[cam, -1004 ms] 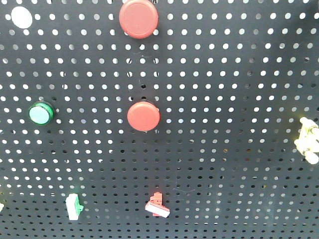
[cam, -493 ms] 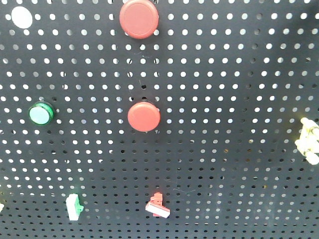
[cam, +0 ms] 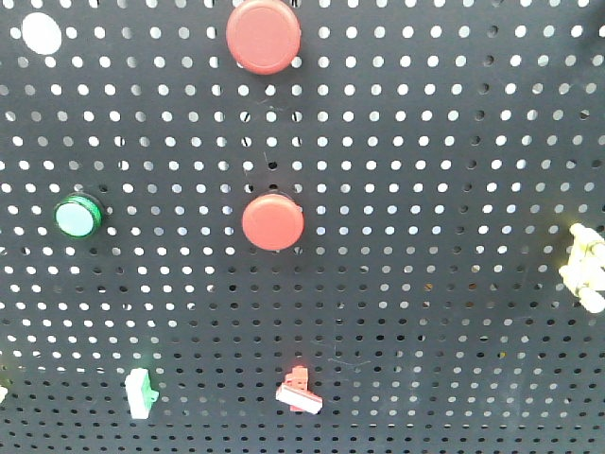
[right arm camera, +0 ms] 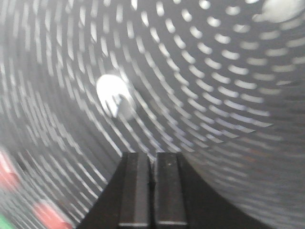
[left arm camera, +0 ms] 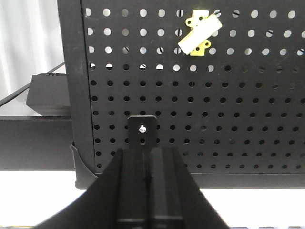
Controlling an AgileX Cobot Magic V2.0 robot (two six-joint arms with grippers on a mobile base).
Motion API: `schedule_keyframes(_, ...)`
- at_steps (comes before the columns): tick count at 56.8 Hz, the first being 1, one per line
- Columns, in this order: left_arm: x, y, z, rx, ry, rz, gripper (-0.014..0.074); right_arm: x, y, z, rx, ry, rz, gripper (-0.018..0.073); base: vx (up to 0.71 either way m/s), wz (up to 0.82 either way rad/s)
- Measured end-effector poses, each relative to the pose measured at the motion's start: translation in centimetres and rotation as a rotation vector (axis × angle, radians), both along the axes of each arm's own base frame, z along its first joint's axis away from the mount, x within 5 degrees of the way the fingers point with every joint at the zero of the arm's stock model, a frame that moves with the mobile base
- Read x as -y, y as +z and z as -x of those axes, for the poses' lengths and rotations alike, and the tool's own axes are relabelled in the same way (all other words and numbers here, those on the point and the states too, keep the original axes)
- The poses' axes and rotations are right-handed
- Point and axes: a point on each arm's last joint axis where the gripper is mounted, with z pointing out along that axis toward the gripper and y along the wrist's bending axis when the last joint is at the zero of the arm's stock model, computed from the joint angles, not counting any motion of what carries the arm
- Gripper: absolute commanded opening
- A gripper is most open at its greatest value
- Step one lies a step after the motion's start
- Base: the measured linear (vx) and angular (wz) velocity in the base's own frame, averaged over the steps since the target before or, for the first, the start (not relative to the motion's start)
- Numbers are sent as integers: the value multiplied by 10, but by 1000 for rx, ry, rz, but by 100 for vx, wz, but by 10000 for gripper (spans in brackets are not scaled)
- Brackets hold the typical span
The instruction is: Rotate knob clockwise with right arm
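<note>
Knob looks small, rigid, panel-mounted, likely smooth, so pinch across its rim; right gripper has fingers pressed together holding nothing, view motion-blurred.

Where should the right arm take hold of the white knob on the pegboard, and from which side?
Grip the white knob across its rim, coming straight at the pegboard face, since it is a round disc facing outward. The right pincer looks shut, so open it first. The wrist view is blurred, so finer shape is unclear.
</note>
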Motion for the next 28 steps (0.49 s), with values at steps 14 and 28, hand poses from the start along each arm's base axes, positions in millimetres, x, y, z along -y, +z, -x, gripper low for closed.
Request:
schedule_keyframes(14, 0, 0, 0, 0, 0, 0, -6, -3, -96, -1, 70, 29, 261, -10, 0, 0)
schedule_keyframes(28, 0, 0, 0, 0, 0, 0, -6, -34, -152, -36, 404, 121, 465, -9, 0, 0)
